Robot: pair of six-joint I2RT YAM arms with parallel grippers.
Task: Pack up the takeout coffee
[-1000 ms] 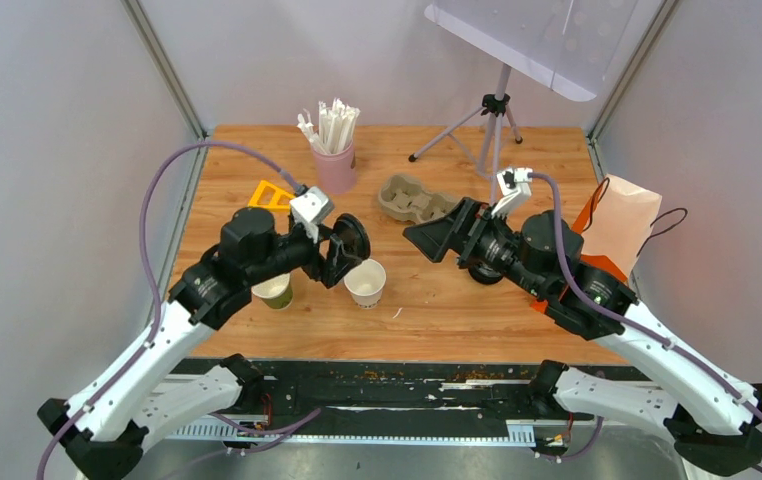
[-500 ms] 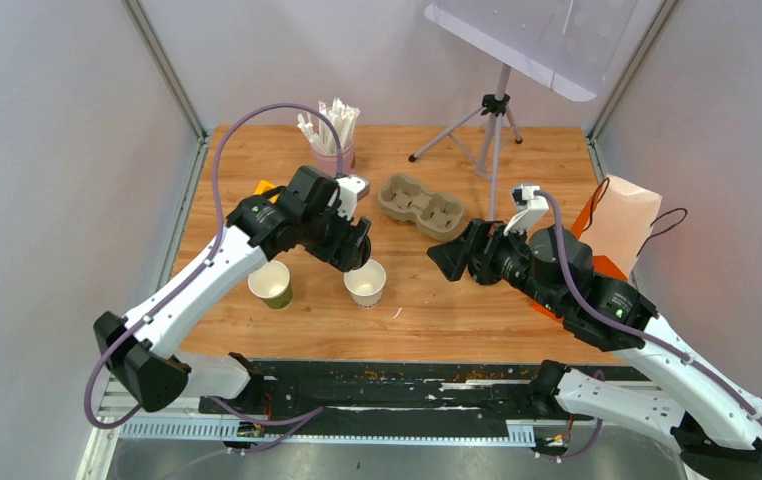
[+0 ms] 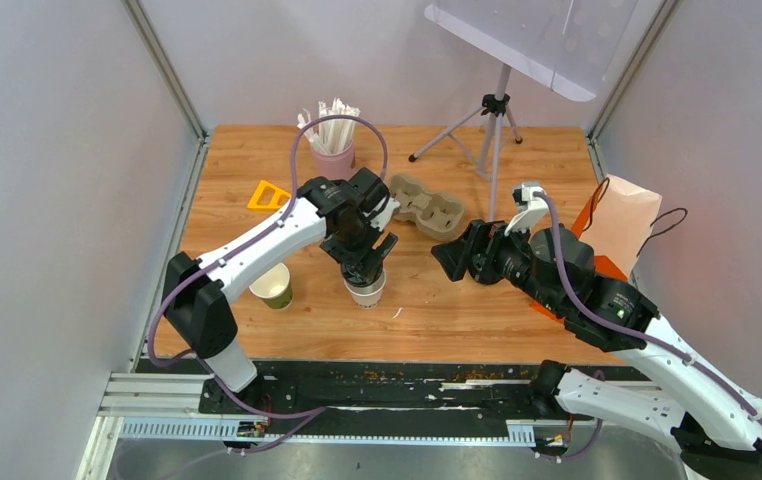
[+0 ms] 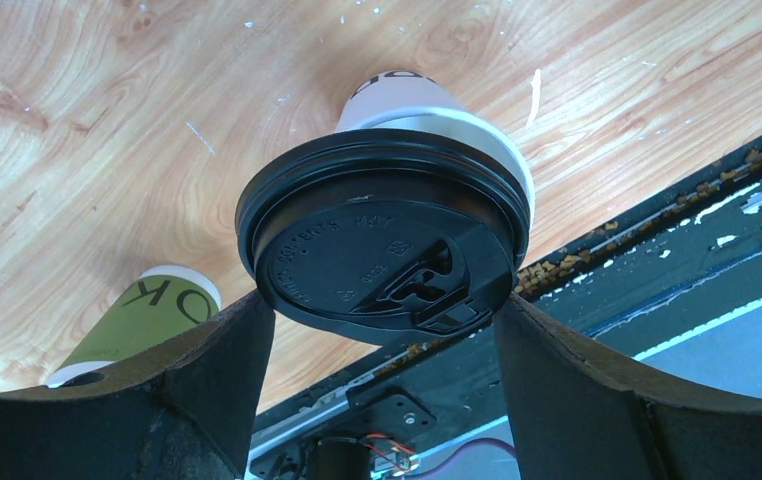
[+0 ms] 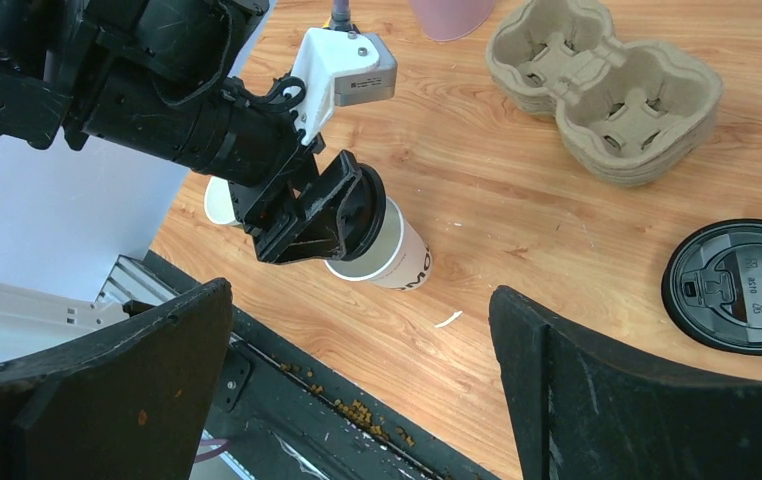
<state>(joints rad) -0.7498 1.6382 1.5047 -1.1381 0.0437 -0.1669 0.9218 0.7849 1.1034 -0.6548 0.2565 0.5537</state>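
My left gripper (image 3: pixel 362 265) is shut on a black plastic lid (image 4: pixel 382 250), its edges pinched between the two fingers. It holds the lid tilted over the whitish cup with dark print (image 3: pixel 366 291), at the cup's far rim. In the right wrist view the cup (image 5: pixel 402 262) still shows an open mouth under the lid (image 5: pixel 359 214). The olive-green cup (image 3: pixel 275 287) stands open to its left and also shows in the left wrist view (image 4: pixel 142 320). My right gripper (image 3: pixel 454 255) is open and empty, right of the whitish cup, above the table.
A second black lid (image 5: pixel 747 285) lies flat on the table. A pulp cup carrier (image 3: pixel 422 203) sits behind the cups. A pink cup of white sticks (image 3: pixel 334 152), an orange triangle (image 3: pixel 269 195), a tripod (image 3: pixel 494 125) and a paper bag (image 3: pixel 622 225) stand around.
My left arm has come down, bringing the black lid from higher up to over the whitish cup's rim. My right gripper pulled back a little, then held still.
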